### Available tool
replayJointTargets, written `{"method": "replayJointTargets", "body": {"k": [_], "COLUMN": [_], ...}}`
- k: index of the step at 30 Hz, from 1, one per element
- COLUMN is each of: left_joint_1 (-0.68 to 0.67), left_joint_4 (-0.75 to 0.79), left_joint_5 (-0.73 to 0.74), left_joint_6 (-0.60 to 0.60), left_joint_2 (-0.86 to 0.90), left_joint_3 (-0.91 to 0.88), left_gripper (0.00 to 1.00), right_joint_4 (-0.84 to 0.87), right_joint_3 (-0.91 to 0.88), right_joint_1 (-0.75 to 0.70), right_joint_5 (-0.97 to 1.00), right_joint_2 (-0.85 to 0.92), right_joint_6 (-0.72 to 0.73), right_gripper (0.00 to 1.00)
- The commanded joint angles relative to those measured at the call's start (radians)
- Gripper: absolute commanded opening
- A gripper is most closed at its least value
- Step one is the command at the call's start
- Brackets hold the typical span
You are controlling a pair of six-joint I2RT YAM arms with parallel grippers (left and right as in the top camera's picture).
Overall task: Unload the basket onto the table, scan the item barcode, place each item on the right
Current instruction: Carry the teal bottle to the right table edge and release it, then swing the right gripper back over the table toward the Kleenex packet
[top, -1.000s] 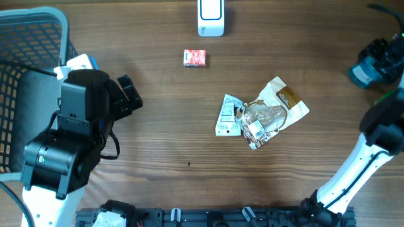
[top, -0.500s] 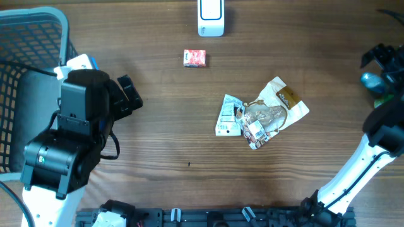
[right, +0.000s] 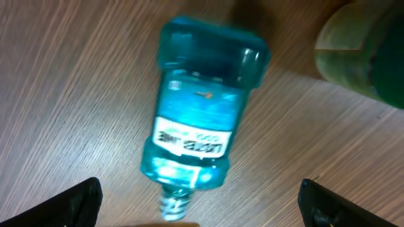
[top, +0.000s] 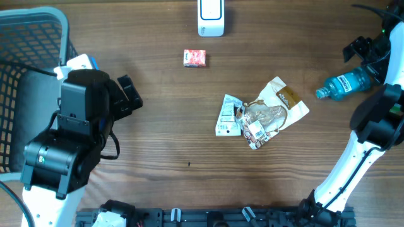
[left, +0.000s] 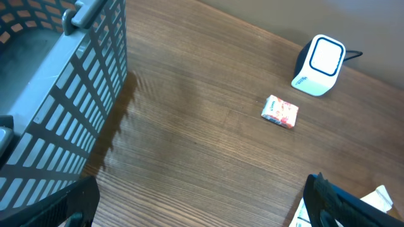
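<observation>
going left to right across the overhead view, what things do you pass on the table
wire basket → small red box → pile of snack packets → blue bottle

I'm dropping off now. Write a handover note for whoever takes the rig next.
Left gripper: open, empty, beside the basket.
Right gripper: open, empty, by the bottle.
Bottle lies on its side at far right. The packets are mid-table and the small box is near the scanner.
Done: cannot tell what has been scanned.
Left: pick an item and show its barcode to the scanner.
</observation>
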Motion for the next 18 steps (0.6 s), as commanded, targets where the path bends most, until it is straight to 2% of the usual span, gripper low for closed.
{"method": "replayJointTargets", "body": {"k": [1,5,9,13,18], "left_joint_1": [0.006,0.006,0.006,0.006,0.006], "left_joint_4": [0.002,0.002,0.002,0.002,0.002], "left_joint_5": [-0.016,-0.016,-0.016,-0.016,-0.016], "left_joint_6": [0.019,0.019,0.019,0.019,0.019], "left_joint_2": [0.001,0.001,0.001,0.001,0.001], "left_joint_3": [0.008,0.008,0.008,0.008,0.008], "left_gripper": [1.00,1.00,1.00,1.00,1.00], "right_joint_4": [0.005,0.008,0.006,0.002,-0.034], "right_joint_3": [0.014,0.020,0.020,0.020,0.017], "right_joint_1": [0.008,0.032,0.115,0.284,0.530], "right_joint_5": [0.097,0.109,-0.027,-0.042,-0.048], "right_joint_2": [-0.040,-0.146,-0.293,-0.393,-0.355], "right_joint_6": [0.044,0.047,0.045,0.152,0.223], "right_gripper": [1.00,1.00,1.00,1.00,1.00]}}
